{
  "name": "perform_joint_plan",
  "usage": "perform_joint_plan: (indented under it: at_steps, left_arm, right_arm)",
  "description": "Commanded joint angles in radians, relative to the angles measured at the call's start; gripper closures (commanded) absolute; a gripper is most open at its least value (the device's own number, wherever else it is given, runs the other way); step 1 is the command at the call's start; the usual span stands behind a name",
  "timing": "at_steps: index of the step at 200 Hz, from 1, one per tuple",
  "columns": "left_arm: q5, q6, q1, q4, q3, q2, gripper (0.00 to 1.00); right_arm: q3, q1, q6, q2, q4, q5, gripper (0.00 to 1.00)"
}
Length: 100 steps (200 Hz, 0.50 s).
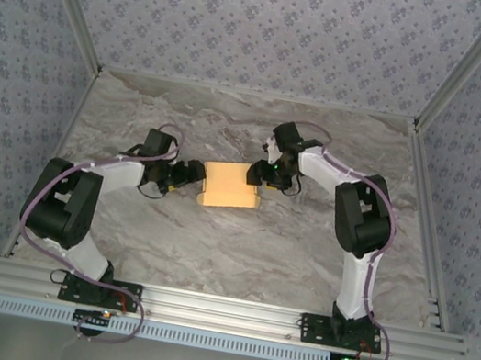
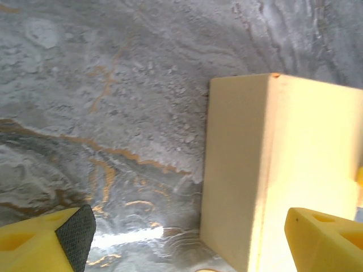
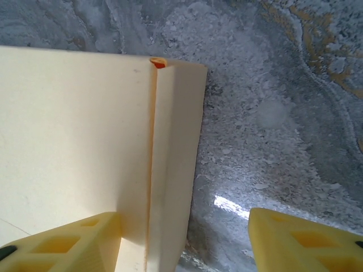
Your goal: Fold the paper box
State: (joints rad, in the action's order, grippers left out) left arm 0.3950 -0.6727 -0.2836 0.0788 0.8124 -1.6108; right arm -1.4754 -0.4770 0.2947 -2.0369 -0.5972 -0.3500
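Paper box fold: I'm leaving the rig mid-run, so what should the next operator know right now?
Left gripper: open, straddling the left edge of the paper box, not gripping.
Right gripper: open around the creased strip on its right edge.
Box: on the table, between both grippers.
Done: at least one edge strip is folded.
Left: finish the folds. Whether the ends are closed cannot be told.

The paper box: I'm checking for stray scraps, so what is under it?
The paper box rests on the marbled table; anything beneath its panels is covered.
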Motion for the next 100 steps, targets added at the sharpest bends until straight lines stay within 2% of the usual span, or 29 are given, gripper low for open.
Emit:
perform_joint_plan:
  at_steps: [1, 48, 72, 100]
  left_arm:
    - [0.039, -0.036, -0.016, -0.052, 0.004, -0.017, 0.12]
    - [0.011, 0.015, -0.061, -0.079, -0.008, -0.079, 0.2]
    - [-0.011, 0.046, -0.056, -0.092, -0.03, -0.096, 0.34]
    - [0.07, 0.065, -0.025, -0.166, -0.068, -0.12, 0.47]
  right_arm:
    - [0.04, -0.012, -0.027, 0.001, -0.032, 0.097, 0.38]
    - [0.123, 0.049, 0.09, 0.121, 0.117, -0.085, 0.35]
    - [0.164, 0.107, 0.141, 0.16, 0.175, -0.211, 0.31]
    - [0.206, 0.16, 0.188, 0.139, 0.226, -0.378, 0.29]
